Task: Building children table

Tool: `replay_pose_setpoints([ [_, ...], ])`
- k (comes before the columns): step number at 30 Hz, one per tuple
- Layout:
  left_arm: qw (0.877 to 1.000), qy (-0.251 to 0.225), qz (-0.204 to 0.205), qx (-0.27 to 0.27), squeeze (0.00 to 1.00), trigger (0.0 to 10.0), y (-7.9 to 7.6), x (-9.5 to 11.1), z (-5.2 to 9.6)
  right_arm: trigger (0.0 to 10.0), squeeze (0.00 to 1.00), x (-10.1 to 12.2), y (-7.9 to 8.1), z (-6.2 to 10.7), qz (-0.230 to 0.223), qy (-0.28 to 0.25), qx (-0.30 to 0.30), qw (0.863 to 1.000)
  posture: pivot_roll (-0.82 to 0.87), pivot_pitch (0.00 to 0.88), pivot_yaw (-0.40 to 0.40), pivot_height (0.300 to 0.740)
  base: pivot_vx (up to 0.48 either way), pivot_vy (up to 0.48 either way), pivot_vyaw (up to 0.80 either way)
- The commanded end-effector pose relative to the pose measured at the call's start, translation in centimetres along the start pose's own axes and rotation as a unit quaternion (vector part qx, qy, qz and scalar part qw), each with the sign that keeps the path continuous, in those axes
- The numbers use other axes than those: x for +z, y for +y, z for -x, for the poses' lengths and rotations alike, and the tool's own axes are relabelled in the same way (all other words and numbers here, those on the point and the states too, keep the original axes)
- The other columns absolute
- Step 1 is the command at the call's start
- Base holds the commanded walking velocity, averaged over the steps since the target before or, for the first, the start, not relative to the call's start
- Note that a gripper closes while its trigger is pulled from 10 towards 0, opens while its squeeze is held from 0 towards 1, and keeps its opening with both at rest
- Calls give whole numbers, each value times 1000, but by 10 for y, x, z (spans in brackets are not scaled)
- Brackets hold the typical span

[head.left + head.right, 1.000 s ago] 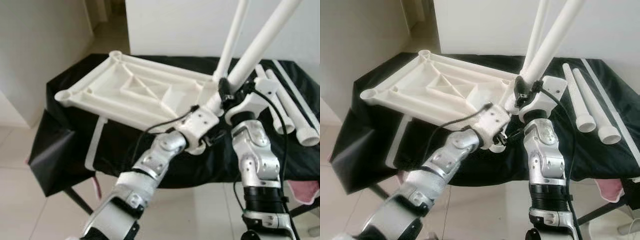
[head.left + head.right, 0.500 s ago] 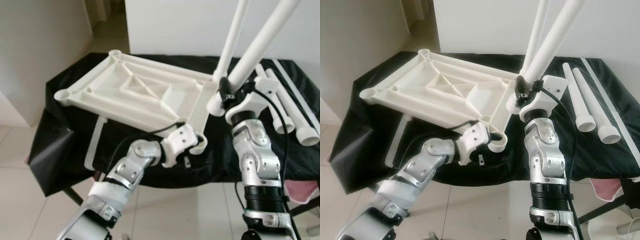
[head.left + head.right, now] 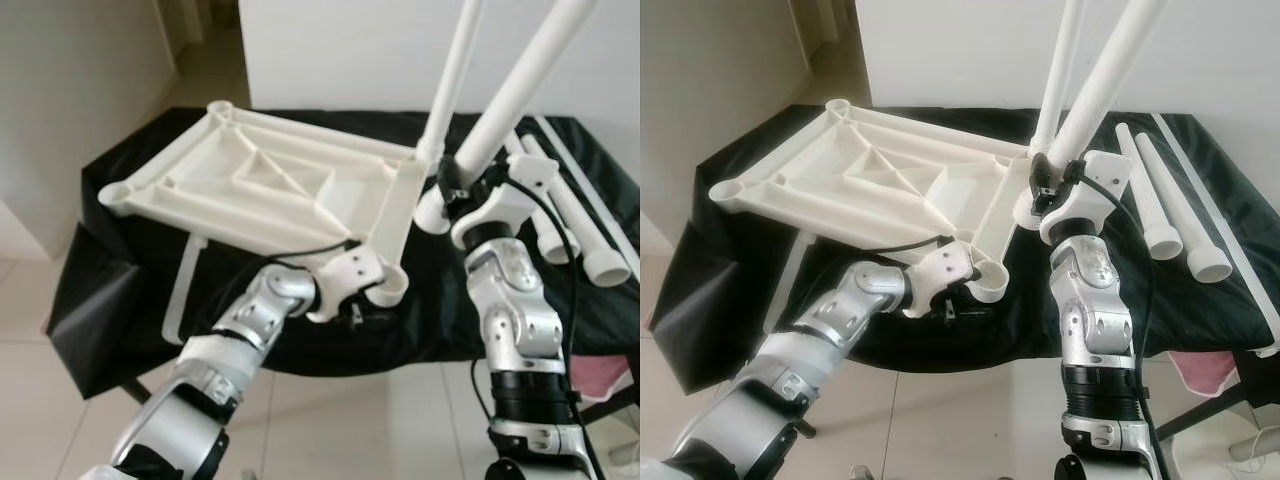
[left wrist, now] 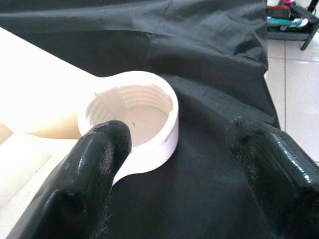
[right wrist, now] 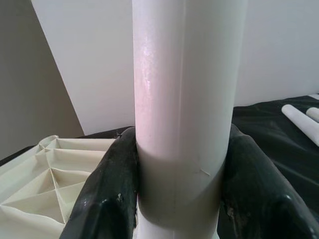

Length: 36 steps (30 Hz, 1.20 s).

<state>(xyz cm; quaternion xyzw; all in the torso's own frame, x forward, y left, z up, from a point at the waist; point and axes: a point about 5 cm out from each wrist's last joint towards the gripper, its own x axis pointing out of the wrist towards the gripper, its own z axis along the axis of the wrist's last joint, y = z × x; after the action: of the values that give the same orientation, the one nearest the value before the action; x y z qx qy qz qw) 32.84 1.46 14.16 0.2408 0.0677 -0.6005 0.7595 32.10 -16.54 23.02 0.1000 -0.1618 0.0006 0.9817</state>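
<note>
Building a kids' table here, with the white tabletop (image 3: 270, 190) flipped underside-up on a black cloth (image 3: 130, 290) in the middle of the frame. Makes sense that way: ribs and corner sockets face up, ready for legs.

One leg (image 3: 455, 75) already standing in the far corner socket, center-right of the frame. A second leg (image 3: 520, 85) clamped in the right gripper (image 3: 452, 190), just right of center, tilted up toward the upper right corner. Both black fingers (image 5: 112, 184) pressed tight against the tube near its lower end, probably for control over the threaded tip while lining it up. Tip hanging near that far corner, not seated in anything.

Left gripper (image 3: 958, 300) down at lower center, right at the near corner socket (image 4: 132, 112). Spread wide, holding nothing, one finger (image 4: 92, 169) in front of the socket rim, touching or not hard to say, the other well off over the cloth. Threads plainly visible inside, socket empty. Looks like bracing or marking the target for the next leg.

Two spare legs (image 3: 590, 240) lying on the cloth at the right edge.
</note>
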Motion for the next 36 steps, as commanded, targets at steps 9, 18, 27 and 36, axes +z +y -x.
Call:
replay_pose_setpoints([
  [9,996,27,-8,81,0,10000,-4,-6,-17,10000,0,6,2,-3,1,-8,0,1000,-91,29,-20,740,0,0,0],
  [18,999,11,-11,34,0,10000,-34,8,-50,10000,0,6,3,-5,-2,-9,3,1000,-90,26,-21,740,0,0,0],
  [27,992,-86,23,85,0,10000,-34,46,-65,10000,0,4,4,-3,-4,-5,1,1000,-93,36,-18,740,0,0,0],
  [36,968,-195,55,150,0,10000,14,72,-16,10000,0,1,2,1,-5,-1,-5,1000,-88,36,-10,740,0,0,0],
])
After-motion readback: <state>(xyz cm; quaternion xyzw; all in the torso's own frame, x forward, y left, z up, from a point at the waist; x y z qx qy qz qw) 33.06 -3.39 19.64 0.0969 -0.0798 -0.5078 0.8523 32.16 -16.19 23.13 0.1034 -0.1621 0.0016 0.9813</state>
